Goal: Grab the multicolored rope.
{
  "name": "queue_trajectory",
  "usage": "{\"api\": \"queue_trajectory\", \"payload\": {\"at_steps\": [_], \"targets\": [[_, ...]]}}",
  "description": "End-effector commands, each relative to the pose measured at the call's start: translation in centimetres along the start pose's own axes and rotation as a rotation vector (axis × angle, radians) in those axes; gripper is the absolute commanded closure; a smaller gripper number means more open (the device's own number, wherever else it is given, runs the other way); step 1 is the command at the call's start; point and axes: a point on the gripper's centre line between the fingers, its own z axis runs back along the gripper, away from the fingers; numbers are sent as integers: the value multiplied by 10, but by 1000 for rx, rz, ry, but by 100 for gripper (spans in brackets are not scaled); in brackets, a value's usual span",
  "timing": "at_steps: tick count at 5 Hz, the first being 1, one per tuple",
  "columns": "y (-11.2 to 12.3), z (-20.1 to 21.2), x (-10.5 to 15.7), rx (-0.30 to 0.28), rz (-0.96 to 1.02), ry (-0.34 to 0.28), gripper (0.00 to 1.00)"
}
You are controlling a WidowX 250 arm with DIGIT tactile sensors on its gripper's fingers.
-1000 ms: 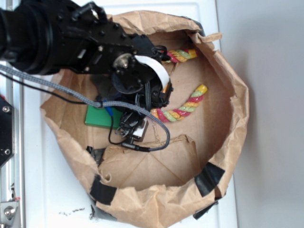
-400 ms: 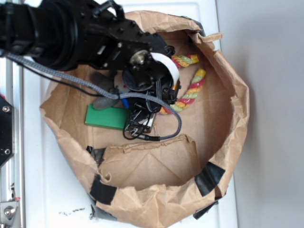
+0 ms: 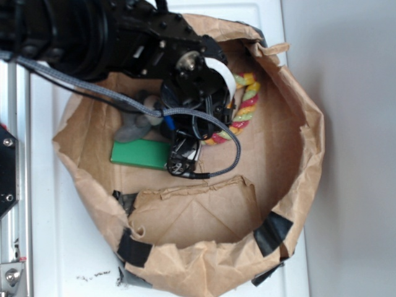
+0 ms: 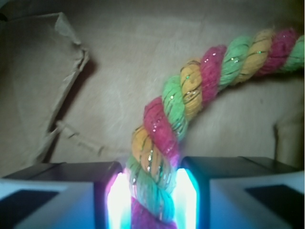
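Observation:
The multicolored rope [image 4: 190, 95], twisted red, yellow and green, runs from between my fingers up and off to the right in the wrist view. My gripper [image 4: 151, 191] is shut on it, and both glowing pads [image 4: 116, 200] press its sides. In the exterior view the rope [image 3: 246, 105] curves out to the right of the black arm, inside the brown paper bag [image 3: 309, 142]. The gripper [image 3: 213, 127] itself is mostly hidden under the arm and its cables.
A grey plush toy [image 3: 133, 124] and a flat green block [image 3: 139, 153] lie to the left of the arm on the bag's floor. Crumpled paper walls ring the space, with a folded flap [image 3: 198, 198] at the front. A grey cable [image 3: 229, 154] loops below the wrist.
The arm has moved toward the bag's back with the rope held, pulling its two stretches close together. The grey plush toy has come into sight at the left.

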Motion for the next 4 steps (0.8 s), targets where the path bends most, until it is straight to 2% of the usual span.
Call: {"api": "queue_trajectory", "payload": {"at_steps": [1, 3, 4], "targets": [[-19, 98, 15, -13, 158, -13, 100], [-28, 133, 23, -10, 190, 48, 100], [-28, 140, 27, -24, 207, 34, 100]]}}
